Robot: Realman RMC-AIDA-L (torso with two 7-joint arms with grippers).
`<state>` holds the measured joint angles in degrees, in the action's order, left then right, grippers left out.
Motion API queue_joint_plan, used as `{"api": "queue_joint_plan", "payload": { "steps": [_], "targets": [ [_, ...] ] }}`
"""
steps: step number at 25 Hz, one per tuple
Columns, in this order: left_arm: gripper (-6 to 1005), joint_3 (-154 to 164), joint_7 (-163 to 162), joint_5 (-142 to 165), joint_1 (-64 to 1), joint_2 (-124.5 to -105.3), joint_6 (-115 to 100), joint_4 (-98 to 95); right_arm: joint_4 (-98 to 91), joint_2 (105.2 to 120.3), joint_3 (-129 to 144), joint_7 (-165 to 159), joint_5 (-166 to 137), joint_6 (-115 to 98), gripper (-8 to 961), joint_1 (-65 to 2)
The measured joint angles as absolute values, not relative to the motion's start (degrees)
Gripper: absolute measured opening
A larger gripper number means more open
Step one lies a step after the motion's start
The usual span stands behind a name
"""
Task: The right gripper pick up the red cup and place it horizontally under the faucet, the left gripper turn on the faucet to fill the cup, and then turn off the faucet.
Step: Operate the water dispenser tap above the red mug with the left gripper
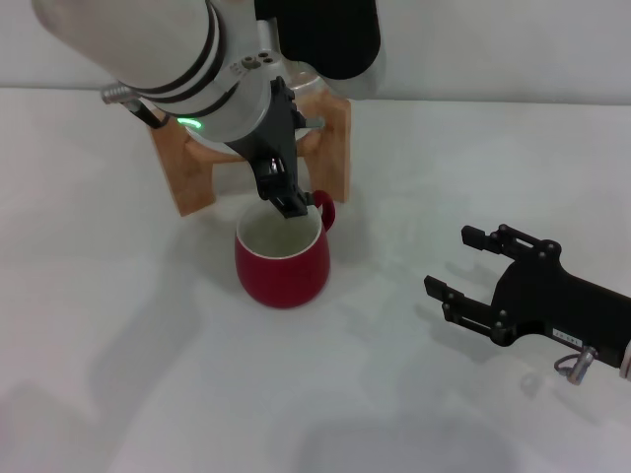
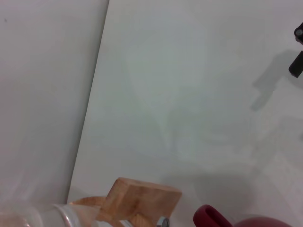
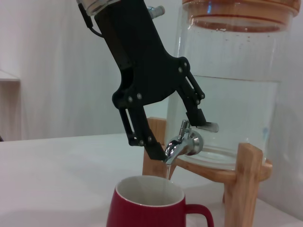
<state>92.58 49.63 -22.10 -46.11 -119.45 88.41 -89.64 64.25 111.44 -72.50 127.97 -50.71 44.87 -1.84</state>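
One red cup [image 1: 282,266] under faucet [image 3: 182,144]

White black-banded arms, black two-fingered left gripper [image 1: 286,202], labelled right gripper [image 1: 454,264].

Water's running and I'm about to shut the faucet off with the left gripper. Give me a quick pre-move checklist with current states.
1. Red cup upright under the faucet spout: ok.
2. Water flowing into the cup: ok, a thin stream falls from the spout in the right wrist view.
3. Left gripper at the faucet, fingers open on either side of it: ok.
4. Fill level in the cup: cannot tell, the inside is not visible deep enough.
5. Right gripper open and clear of the cup, off to the robot's right: ok.
6. Water jug seated on its wooden stand: ok.
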Motion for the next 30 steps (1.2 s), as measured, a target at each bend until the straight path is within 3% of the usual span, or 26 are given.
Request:
{"api": "queue_joint_plan", "payload": {
  "steps": [30],
  "targets": [
    [887,97.2,47.5,-21.3,-45.8,-119.53,87.0,-92.4,64.3,111.08,-72.5,128.0,-50.7,45.2,708,-1.5]
  ]
}}
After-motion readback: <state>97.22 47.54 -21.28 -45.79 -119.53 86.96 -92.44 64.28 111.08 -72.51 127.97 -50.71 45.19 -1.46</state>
